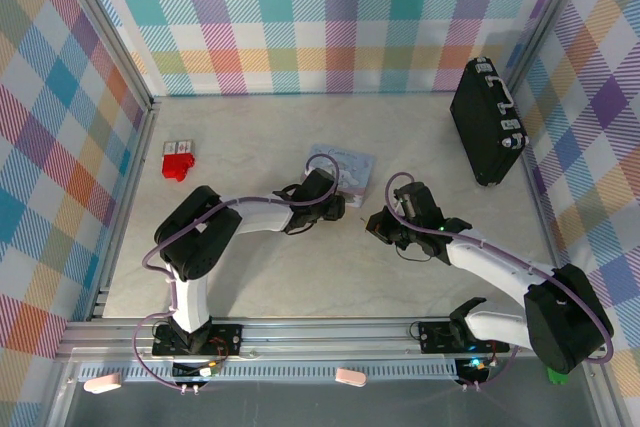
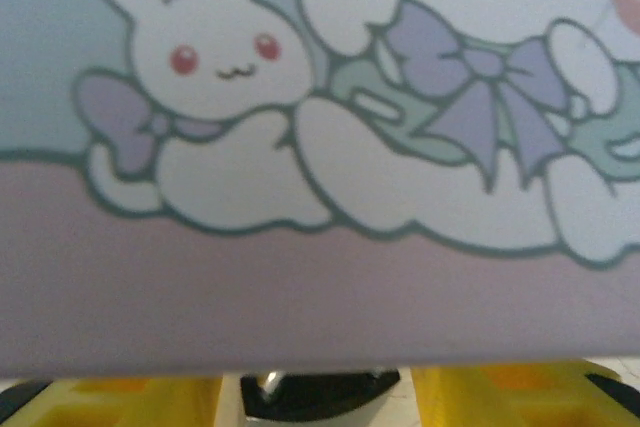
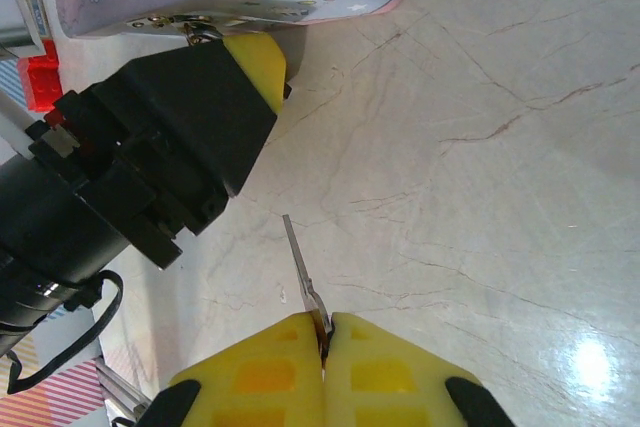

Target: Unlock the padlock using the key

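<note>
A: Gripper states, quick.

B: Right gripper (image 3: 323, 335) is clenched on the key (image 3: 298, 259). The blade sticks out bare past the fingertips, I'd say so it can go into a keyhole. Left gripper (image 2: 320, 412) has its yellow fingers (image 2: 140, 399) on either side of the padlock (image 2: 325, 385). There seem to be thin gaps, so I can't tell if it's actually gripping.

A: Where's the padlock?

B: Mid-bench (image 1: 300, 277), at the edge of the bunny tin (image 2: 300, 147) that faces the arms. Tiny black body with a silvery bit, between the left fingers.

A: Why is the left gripper parked there?

B: My guess is it's steadying the lock so it won't swing when the key pushes in.

A: Padlock versus right gripper?

B: Apart. The key tip is near the left gripper and points roughly its way. It touches nothing, with bare bench under it. The lock sits beyond that, by the tin. The key is not yet in.

A: Anything else?

B: Black briefcase (image 1: 487, 132) near the far right corner and a red block (image 1: 178, 159) towards the left edge. Both are well away.
</note>
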Tool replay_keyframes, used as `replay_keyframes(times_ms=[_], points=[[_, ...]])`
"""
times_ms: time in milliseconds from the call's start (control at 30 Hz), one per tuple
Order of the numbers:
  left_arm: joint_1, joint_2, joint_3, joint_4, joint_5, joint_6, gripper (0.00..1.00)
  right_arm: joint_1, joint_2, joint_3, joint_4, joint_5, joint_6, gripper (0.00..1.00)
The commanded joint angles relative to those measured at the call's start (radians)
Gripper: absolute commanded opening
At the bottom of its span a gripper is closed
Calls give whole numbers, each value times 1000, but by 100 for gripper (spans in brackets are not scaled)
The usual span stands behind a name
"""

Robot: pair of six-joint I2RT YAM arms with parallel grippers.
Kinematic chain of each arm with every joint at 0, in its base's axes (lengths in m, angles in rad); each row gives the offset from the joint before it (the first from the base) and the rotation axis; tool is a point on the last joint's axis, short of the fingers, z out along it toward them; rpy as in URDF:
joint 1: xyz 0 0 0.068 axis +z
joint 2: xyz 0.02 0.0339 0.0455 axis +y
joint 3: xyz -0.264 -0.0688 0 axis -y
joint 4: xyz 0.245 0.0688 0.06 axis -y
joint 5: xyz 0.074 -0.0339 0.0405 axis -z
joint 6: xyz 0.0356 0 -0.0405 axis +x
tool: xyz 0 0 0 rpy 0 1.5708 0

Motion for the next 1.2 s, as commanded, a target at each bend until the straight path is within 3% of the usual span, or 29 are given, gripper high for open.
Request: replay_keyframes(times_ms=[0,400,733,933,1167], points=[[-2,13,26,-40,-51,-17,48,-2,9,-8,25,-15,-7,0],[-4,-52,-36,-7,20,-46,28,0,98,4,86,-67,-5,0],[-5,-68,-49,-6,46,-89,23,0,139,14,111,-78,-8,0],[-4,-57,2,-50,117,-163,21,-1,166,2,165,-98,-2,0],[-4,-53,66,-131,167,-228,19,-3,179,36,153,-47,-106,0]])
